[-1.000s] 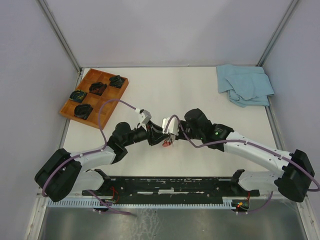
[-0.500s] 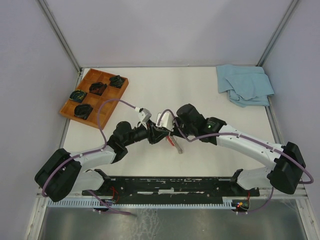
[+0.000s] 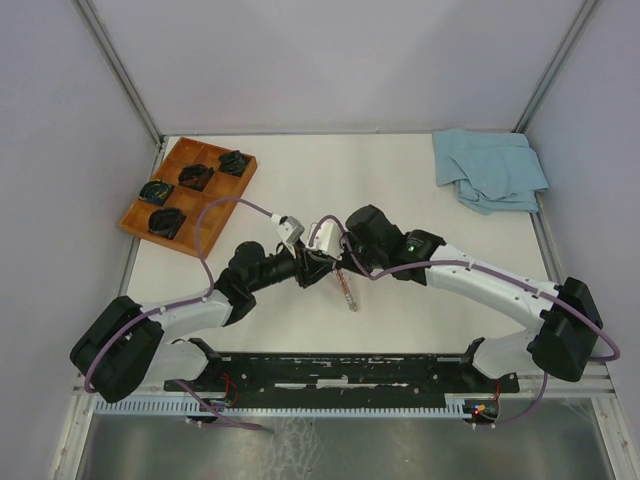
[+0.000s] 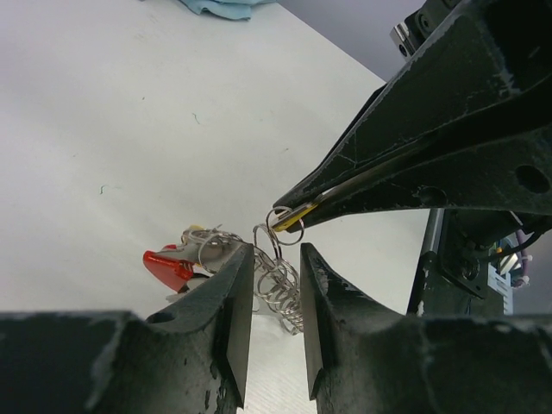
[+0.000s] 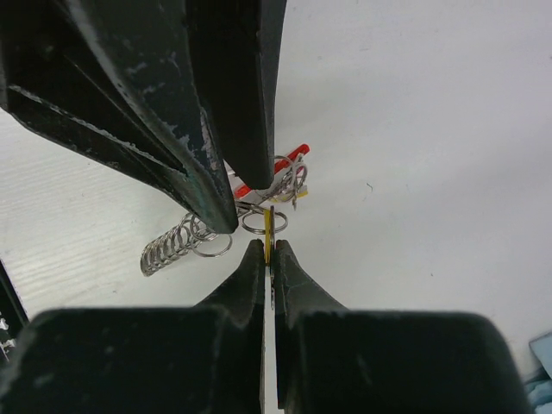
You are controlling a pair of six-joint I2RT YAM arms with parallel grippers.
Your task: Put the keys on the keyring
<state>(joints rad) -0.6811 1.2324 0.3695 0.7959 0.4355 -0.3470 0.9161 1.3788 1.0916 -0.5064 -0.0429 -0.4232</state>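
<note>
Inspection at this moment: threading step in hand, not yet complete.

Right gripper (image 5: 268,248): jaws closed tight on the yellow-headed key (image 5: 268,226), held edge-on with its free end pointing forward.

Left gripper (image 4: 276,253): jaws set narrow, one on either side of the keyring (image 4: 259,235), which stood upright between the tips. I could not tell whether the fingers actually pinched the ring or merely bracketed it.

Location of parts: the keyring sat at the middle of the table (image 3: 400,180), between the two grippers. Its silver chain (image 4: 285,297) trailed onto the surface below the left jaws, and the red strap (image 4: 168,263) hung just beside it. From the left wrist view, the key's tip met a small wire loop at the top of the ring. I could not confirm that the key had passed through it.

No other keys were clearly made out.

Judgement: the next move calls for a steady ring and a fine push of the key's hole along the wire. I consider slippage of the ring the main risk.
</note>
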